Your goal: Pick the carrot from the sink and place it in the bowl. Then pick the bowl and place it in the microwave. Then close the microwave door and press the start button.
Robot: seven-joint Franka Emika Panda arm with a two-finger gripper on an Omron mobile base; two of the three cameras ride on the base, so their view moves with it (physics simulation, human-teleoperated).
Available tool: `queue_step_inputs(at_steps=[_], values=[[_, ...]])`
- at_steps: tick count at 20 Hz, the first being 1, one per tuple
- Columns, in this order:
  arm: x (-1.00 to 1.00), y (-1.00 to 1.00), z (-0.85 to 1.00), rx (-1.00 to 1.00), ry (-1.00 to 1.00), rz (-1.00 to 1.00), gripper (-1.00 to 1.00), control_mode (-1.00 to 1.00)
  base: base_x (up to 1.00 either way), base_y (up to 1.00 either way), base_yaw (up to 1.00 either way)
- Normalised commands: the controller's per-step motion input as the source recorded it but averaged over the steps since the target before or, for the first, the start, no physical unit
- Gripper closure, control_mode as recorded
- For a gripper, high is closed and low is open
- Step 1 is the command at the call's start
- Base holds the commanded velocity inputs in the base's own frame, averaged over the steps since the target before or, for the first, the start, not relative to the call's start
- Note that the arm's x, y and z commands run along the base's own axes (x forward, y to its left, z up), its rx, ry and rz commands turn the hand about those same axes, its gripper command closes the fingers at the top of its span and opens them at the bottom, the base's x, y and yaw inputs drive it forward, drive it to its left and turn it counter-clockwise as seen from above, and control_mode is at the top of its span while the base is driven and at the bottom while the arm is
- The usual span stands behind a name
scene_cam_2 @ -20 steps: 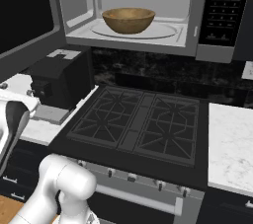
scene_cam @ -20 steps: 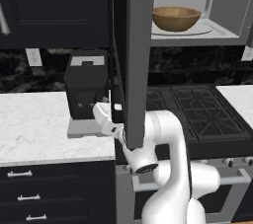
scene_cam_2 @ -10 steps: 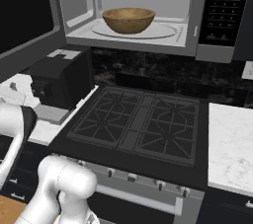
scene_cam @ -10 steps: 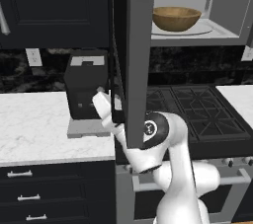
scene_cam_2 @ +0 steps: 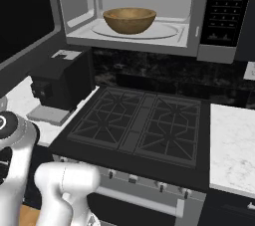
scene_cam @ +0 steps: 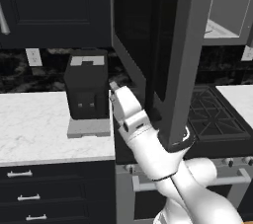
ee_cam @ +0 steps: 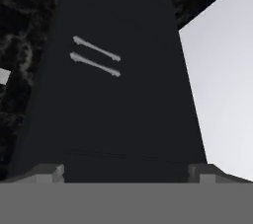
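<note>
Left base view: my arm behind microwave door (scene_cam: pixel 170 55), door at 12 o'clock, swung out.
Right base view: bowl (scene_cam_2: pixel 129 20) on turntable in microwave (scene_cam_2: pixel 149 11); placing done, carrot unseen.
Hand view: gripper (ee_cam: pixel 126 171) spread wide, empty. Door closing, start button remain.

A kitchen — gas stove (scene_cam_2: pixel 142 128), microwave (scene_cam_2: pixel 149 11), marble counter (scene_cam: pixel 44 124).
</note>
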Motion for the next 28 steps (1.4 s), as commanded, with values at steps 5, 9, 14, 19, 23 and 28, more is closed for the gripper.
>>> queue_step_inputs(at_steps=[5, 9, 14, 19, 23, 28], values=[[-0.06, -0.39, 0.08, 0.61, -0.08, 0.37, -1.00, -1.00, 0.00, 0.00, 0.00], [-0.02, -0.48, 0.25, 0.60, 0.00, 0.37, -1.00, -1.00, 0.00, 0.00, 0.00], [-0.04, -0.50, 0.32, 0.55, 0.00, 0.41, -1.00, -1.00, 0.00, 0.00, 0.00], [0.00, -0.48, 0.44, 0.52, 0.00, 0.40, -1.00, -1.00, 0.00, 0.00, 0.00], [0.00, -0.60, 0.38, 0.55, 0.00, 0.35, -1.00, -1.00, 0.00, 0.00, 0.00], [0.00, -0.68, 0.34, 0.53, 0.00, 0.28, -1.00, -1.00, 0.00, 0.00, 0.00]])
